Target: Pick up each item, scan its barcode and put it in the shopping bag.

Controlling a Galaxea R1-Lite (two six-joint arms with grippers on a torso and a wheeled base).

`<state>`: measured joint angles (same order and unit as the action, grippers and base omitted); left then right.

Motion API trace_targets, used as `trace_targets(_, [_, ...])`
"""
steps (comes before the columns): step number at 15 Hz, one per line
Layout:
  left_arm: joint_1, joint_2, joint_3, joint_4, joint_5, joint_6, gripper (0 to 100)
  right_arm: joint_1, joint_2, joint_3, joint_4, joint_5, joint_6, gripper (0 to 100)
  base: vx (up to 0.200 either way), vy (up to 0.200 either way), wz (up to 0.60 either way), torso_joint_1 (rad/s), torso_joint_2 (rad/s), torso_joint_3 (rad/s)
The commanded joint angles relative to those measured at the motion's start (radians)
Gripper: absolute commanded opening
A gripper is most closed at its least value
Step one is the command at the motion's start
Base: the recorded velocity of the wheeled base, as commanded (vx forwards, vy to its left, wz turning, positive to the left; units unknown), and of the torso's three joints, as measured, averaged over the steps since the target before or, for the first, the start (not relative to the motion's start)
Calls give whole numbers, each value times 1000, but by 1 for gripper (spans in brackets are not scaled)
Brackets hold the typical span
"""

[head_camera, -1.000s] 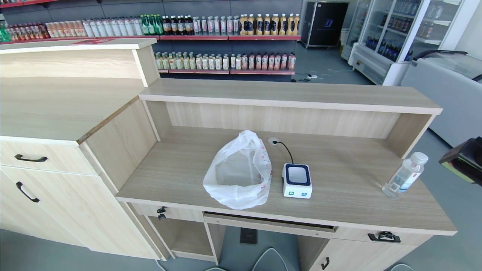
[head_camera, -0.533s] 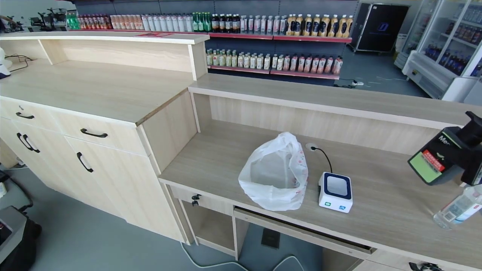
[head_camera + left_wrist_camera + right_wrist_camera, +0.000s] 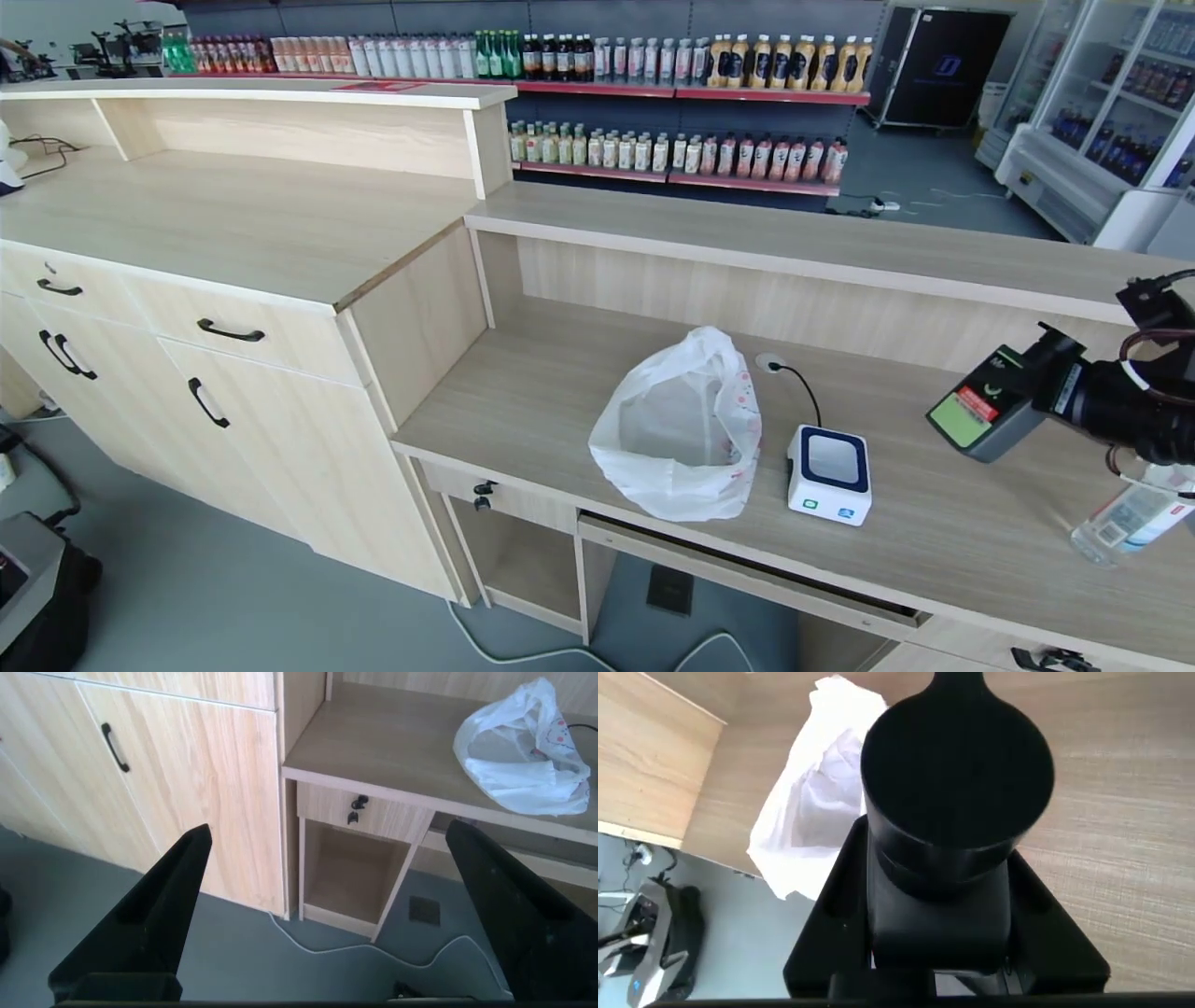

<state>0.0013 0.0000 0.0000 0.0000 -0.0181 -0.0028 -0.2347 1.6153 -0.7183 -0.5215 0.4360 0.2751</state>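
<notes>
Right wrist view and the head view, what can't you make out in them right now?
Right wrist view: the dark box held by the right gripper hides the counter beneath it.
Head view: the right arm and the picture's edge cut off the water bottle.
Head view: any barcode on the dark box is too small to tell.
Head view: the folds of the shopping bag veil its bottom.

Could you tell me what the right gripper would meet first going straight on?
Probably the shopping bag, with the held black container leading; it may pass above the scanner, though depth is unclear.
</notes>
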Motion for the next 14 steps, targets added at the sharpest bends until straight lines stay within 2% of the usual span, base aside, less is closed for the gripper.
trace_targets(1, [0,2,0,0,0,0,100,-8,149,-35,-3,27,-2,0,0,0,0,0,0,0])
trace_targets(8, [0,2,0,0,0,0,100,18,276,-141,-6,40,-7,0,0,0,0,0,0,0])
trace_targets(14, [0,0,0,0,0,0,100,41,331,-158,-14,37,-60,0,0,0,0,0,0,0])
